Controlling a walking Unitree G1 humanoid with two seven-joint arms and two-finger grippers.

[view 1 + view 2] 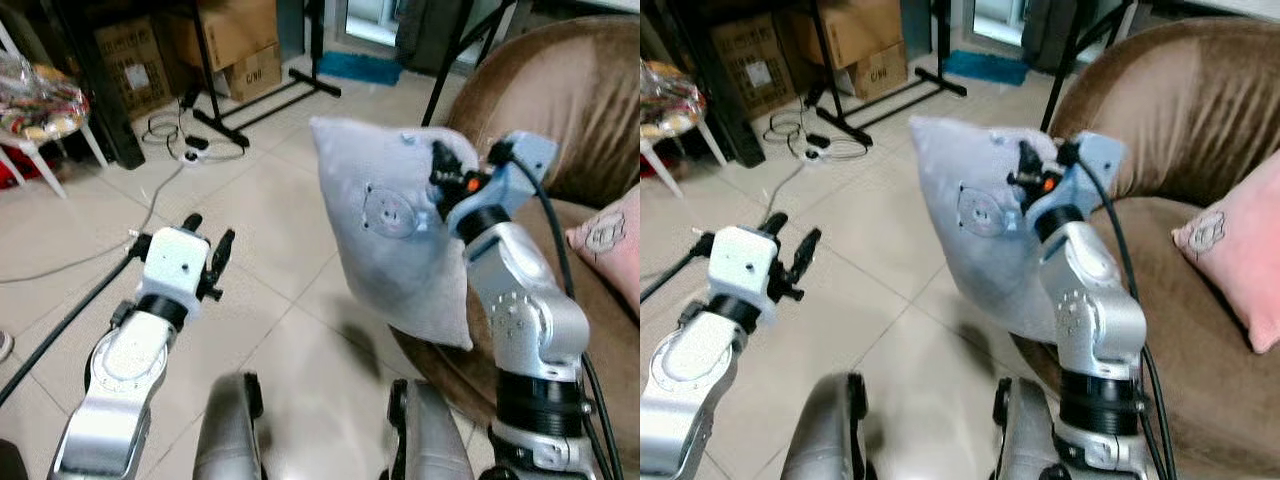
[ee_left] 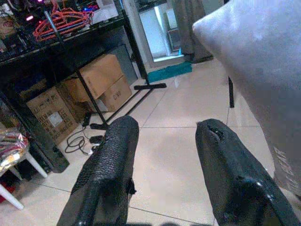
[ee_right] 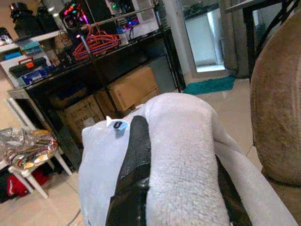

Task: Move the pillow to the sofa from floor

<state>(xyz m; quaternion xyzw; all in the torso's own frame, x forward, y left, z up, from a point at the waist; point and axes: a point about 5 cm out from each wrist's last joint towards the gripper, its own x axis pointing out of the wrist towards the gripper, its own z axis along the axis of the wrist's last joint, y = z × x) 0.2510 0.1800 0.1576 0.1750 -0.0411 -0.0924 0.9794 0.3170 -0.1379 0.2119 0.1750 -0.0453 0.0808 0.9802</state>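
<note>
Grey-white and soft, the pillow (image 1: 395, 225) hangs in the air over the tiled floor (image 1: 270, 240), just left of the brown sofa (image 1: 560, 110). The right gripper (image 1: 447, 172) is clenched on its upper right edge; in the right wrist view the fabric bulges thickly between the two black fingers (image 3: 134, 174). The rest of the pillow dangles below the grip, its lowest corner close to the sofa's near front edge.

Risks, as I judge them: the hold is on one edge only, so the pillow's own weight pulls on a small pinch of plush cloth, and a quick swing to the right may let it slide out and fall to the tiles. The dangling corner may also catch on the sofa's front edge if the arm travels across without first rising, dragging the pillow out of the fingers. If it is let go too near that edge, it may tip off the seat. The pink pillow (image 1: 610, 245) already on the seat at far right narrows the landing room.

The left gripper (image 1: 205, 248) hovers low on the left, fingers spread and holding nothing.

Count: two pillows, one grey-white and one pink; one sofa; two grippers; several cardboard boxes (image 1: 235, 40) far left, at least three.
</note>
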